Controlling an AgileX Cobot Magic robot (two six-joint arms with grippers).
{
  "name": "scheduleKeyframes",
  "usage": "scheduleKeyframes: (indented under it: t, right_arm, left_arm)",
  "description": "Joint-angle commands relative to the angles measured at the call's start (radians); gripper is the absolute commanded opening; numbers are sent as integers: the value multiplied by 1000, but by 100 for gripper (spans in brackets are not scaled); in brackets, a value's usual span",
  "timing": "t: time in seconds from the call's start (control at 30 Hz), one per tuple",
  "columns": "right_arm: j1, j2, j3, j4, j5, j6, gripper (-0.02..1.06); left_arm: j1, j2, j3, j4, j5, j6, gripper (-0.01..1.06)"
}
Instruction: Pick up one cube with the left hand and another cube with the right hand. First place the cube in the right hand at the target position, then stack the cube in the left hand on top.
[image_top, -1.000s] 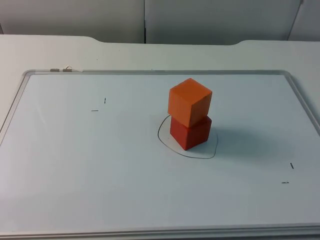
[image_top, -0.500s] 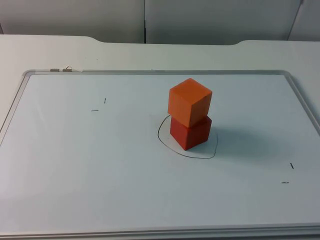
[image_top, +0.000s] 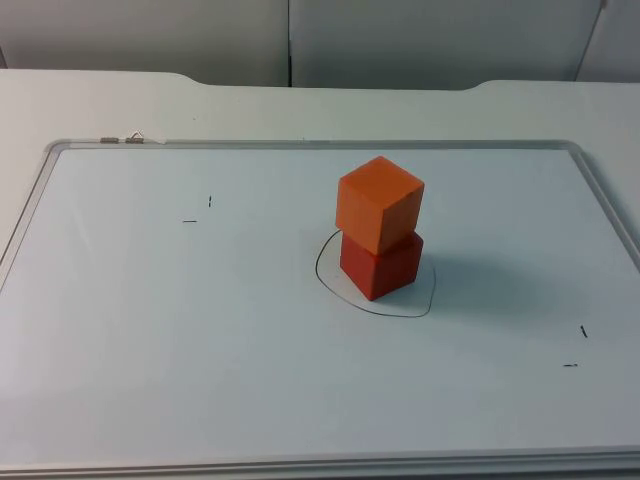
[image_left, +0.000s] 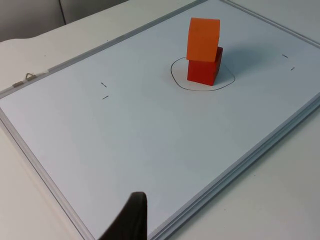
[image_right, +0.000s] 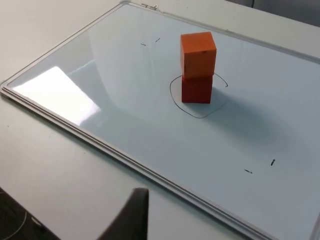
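On whiteboard (image_top: 150, 330), orange cube (image_top: 378, 203) atop red cube (image_top: 381, 266) (inside drawn ring (image_top: 330, 285)), tool states unclear.

The red cube (image_top: 380, 265) is partly covered by the orange cube (image_top: 378, 203) stacked on it, so its top face is hidden, and the far arc of the drawn circle (image_top: 375, 300) is masked behind the stack. Of each claw a single dark fingertip is caught at the frame edge, the left claw (image_left: 127, 222) and the right claw (image_right: 131, 216) alike, so whether either is spread or closed cannot be told. The whiteboard (image_top: 150, 330) is clipped at its near corners, and the small pen marks (image_top: 198, 210) are too tiny to be read.
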Motion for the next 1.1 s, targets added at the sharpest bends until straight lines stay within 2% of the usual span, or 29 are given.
scheduleKeyframes:
  t: [0.0, 0.53, 0.63, 0.67, 0.8, 0.83, 0.93, 0.97, 1.07]
  right_arm:
    - [1, -3, 8, -6, -14, 0, 105]
    - [-8, -3, 8, -6, -14, 0, 105]
    - [-88, -3, 8, -2, -14, 0, 105]
    - [-88, -3, 8, -2, -14, 0, 105]
    - [-253, -3, 8, -2, -14, 0, 105]
    - [-253, -3, 8, -2, -14, 0, 105]
    - [-379, -3, 8, -2, -14, 0, 105]
    - [-379, -3, 8, -2, -14, 0, 105]
    - [-460, -3, 8, -2, -14, 0, 105]
  left_arm:
    - [-5, -4, 3, -2, -10, -1, 105]
    - [-5, -4, 3, -2, -10, -1, 105]
    - [-5, -4, 3, -2, -10, -1, 105]
    - [-5, -4, 3, -2, -10, -1, 105]
    - [-5, -4, 3, -2, -10, -1, 105]
    - [-5, -4, 3, -2, -10, -1, 105]
    - [-5, -4, 3, -2, -10, -1, 105]
    - [-5, -4, 3, -2, -10, -1, 105]
    - [-5, -4, 3, -2, -10, -1, 105]
